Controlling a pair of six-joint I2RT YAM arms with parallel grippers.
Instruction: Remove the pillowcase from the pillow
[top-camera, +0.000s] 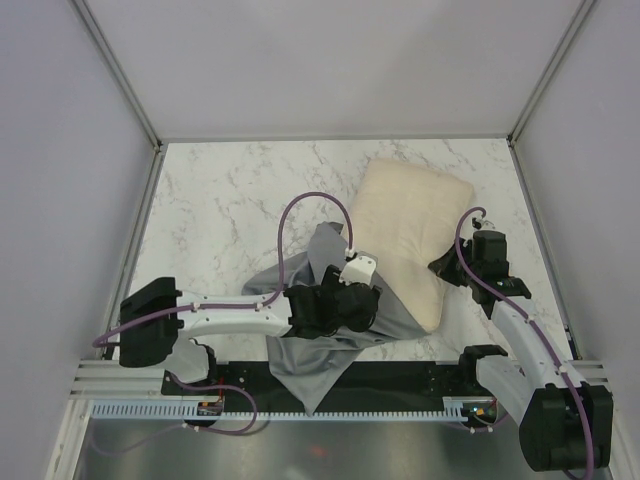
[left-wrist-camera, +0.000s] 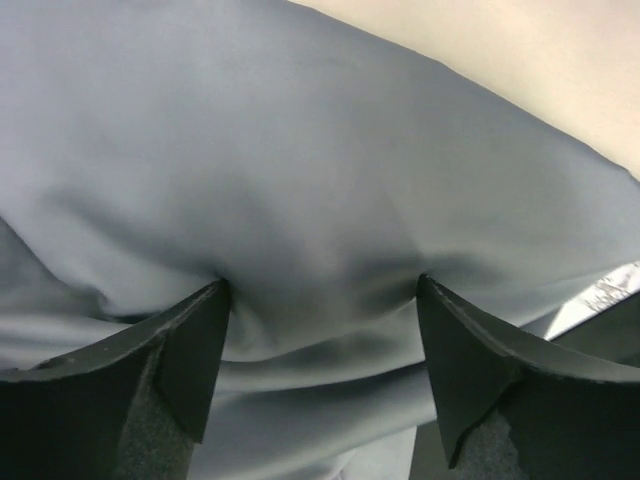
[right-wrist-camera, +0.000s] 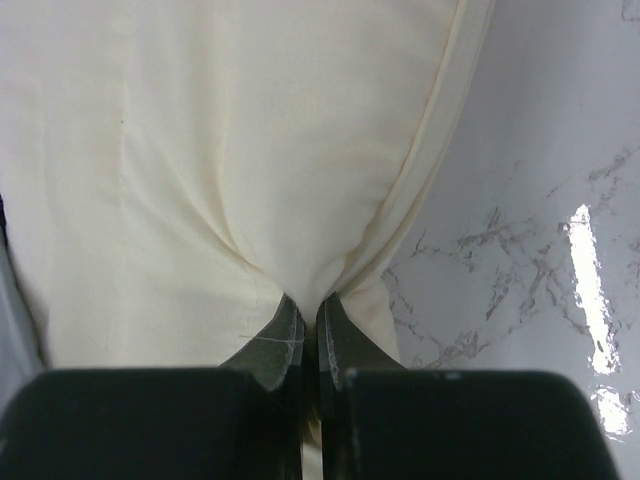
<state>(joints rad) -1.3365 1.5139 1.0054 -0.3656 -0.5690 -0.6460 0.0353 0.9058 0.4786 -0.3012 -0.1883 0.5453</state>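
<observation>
At 6 o'clock the grey pillowcase (top-camera: 310, 372) trails in a limp point over the near edge of the worktop (top-camera: 230, 210). It is thin, smooth woven cloth that creases softly. Over its bunched middle sits the left end effector (left-wrist-camera: 320, 290), jaws spread wide. A low swell of grey rises between the fingertips (left-wrist-camera: 205, 330), not yet gripped.

Toward 3 o'clock the right end effector (right-wrist-camera: 305, 318) is clamped tight on a pinch of the pillow (top-camera: 410, 230), near its seamed edge. The cream cover gathers into radiating folds there.

The pillow is plump, rectangular and matte. It lies slanted from centre toward 1 o'clock and is mostly bare. Grey cloth laps its near corner, and I cannot tell whether that corner is inside the case.

To do this step well, I judge the left jaws should close on a deep fold of grey only, catching no cream beneath. The left arm then draws low toward 7 o'clock while the right anchors the pillow. A shallow bite on such slick cloth would likely slip. Lifting would drag the soft pillow along.
</observation>
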